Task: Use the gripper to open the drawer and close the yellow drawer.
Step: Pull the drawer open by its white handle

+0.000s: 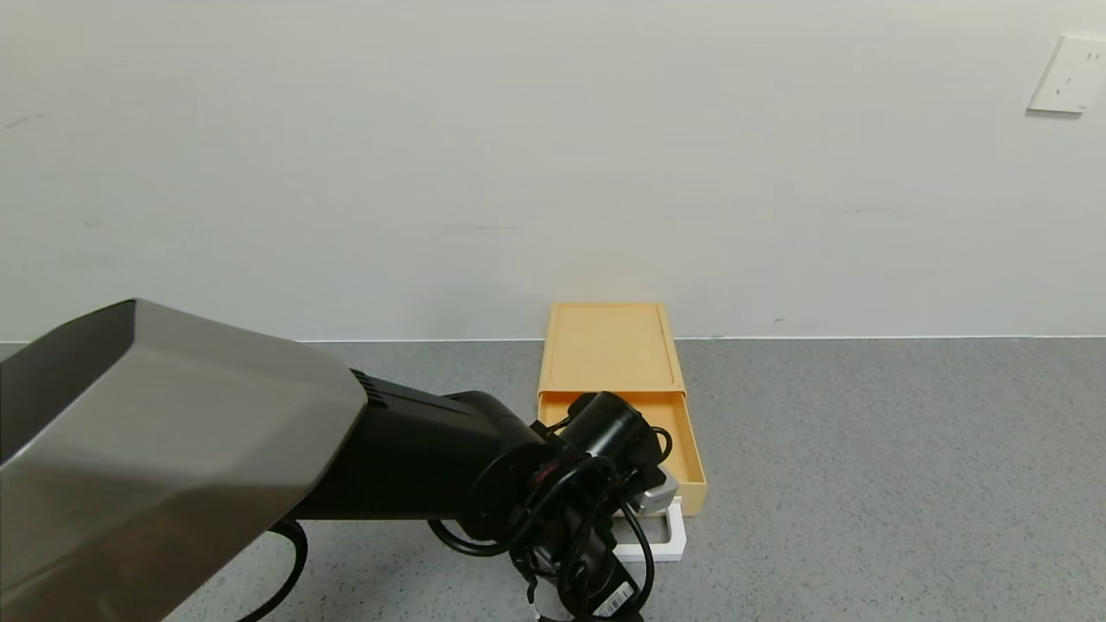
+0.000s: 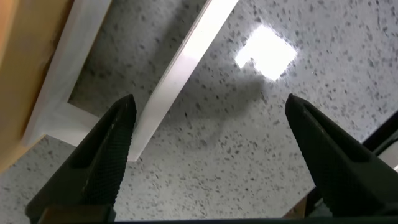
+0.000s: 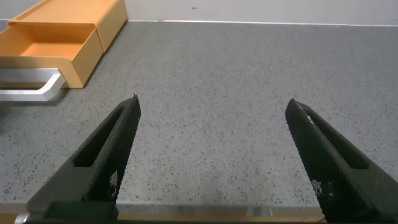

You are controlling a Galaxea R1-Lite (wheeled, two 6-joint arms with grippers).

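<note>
Left gripper (image 2: 208,155) sat wide open, holding nothing, directly over the white handle (image 2: 180,68) at the front of the yellow drawer (image 1: 644,449). One finger (image 2: 102,155) overlapped the handle's front bar; contact couldn't be confirmed. Drawer was pulled well out of its box (image 1: 609,345), which sat against the wall, empty tray showing. Judgement: opening step done, closing push still to do.

Head view: the left arm hid most of the handle, only the right corner showed. Left wrist view gave the handle loop close up against the grey counter (image 2: 261,143). Right wrist view showed the right gripper (image 3: 208,155) open, empty, parked well off to the side, with the open drawer from that side.
</note>
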